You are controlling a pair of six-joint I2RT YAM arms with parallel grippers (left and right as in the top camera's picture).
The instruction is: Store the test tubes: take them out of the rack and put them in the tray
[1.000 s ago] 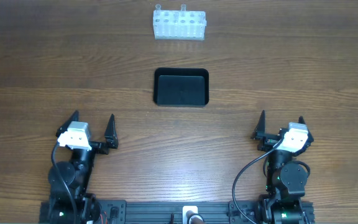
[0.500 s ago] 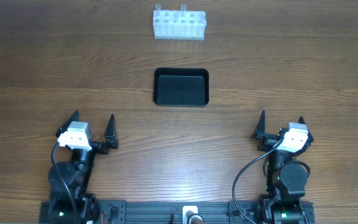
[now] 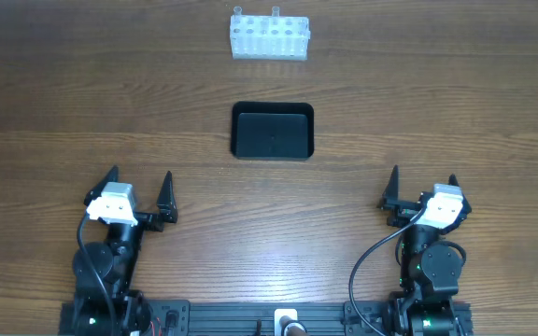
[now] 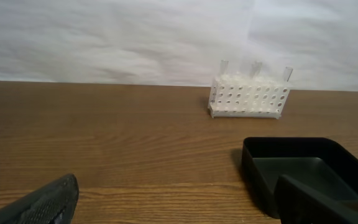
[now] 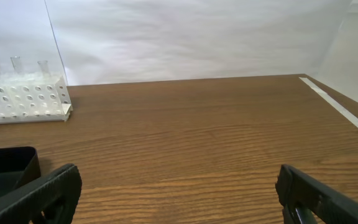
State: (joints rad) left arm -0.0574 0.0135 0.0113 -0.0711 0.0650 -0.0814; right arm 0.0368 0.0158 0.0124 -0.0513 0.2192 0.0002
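At the far side of the table (image 3: 474,84), rack: the white test tube rack (image 3: 269,39) is standing upright, well apart from both arms.
Test tubes: three clear test tubes (image 4: 255,67) are standing upright in the rack with their tops poking above it (the left wrist view is showing them most plainly), and none is lying anywhere else.
Tray: the black tray (image 3: 235,131) is sitting between the rack and the arms, near the rack but not touching it, and it is holding nothing.
Left tool: the left tool (image 3: 140,174) is sitting close to its own base with its fingers spread wide, released and grasping nothing.
Right tool: the right tool (image 3: 424,175) is sitting close to its base in the same way, fingers apart and carrying nothing.
Done so far: nothing appears to be completed, since no tube is out of the rack.
Left to do: every visible tube is waiting to be pulled from the rack and laid in the tray, so I am judging the task to be at its very start.
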